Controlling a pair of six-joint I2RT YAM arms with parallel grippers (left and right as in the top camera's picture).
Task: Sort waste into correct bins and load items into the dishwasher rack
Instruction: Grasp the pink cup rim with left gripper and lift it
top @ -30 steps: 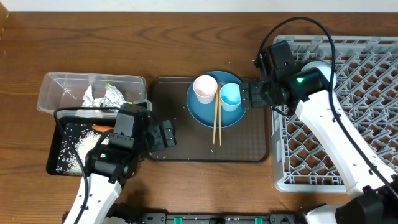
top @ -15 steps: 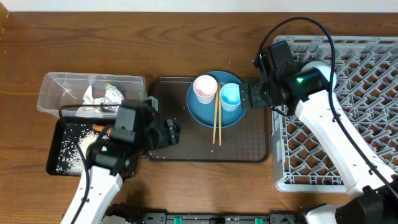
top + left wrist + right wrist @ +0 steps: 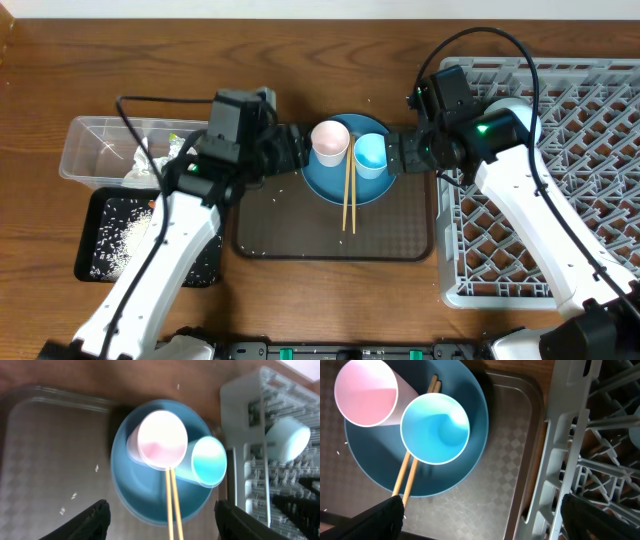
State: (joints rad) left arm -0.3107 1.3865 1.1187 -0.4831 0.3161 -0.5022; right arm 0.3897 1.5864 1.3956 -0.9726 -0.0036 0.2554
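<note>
Hovering mid-frame: left gripper (image 3: 297,150) jaws released, empty, beside pinkish-white cup (image 3: 330,142); right gripper (image 3: 393,155) same beside light blue cup (image 3: 370,154). Cups crowded on blue plate (image 3: 325,186); grabbing one may tip other, roll chopsticks (image 3: 349,196).

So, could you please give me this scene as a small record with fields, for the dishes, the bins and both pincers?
Blue plate: on the brown tray
On plate: pink cup, light blue cup, chopsticks
Black tray: holds rice grains
Rack: grey, at the right
Left pincer: open, near pink cup, holding nothing
Right pincer: open, near light blue cup, holding nothing
</note>
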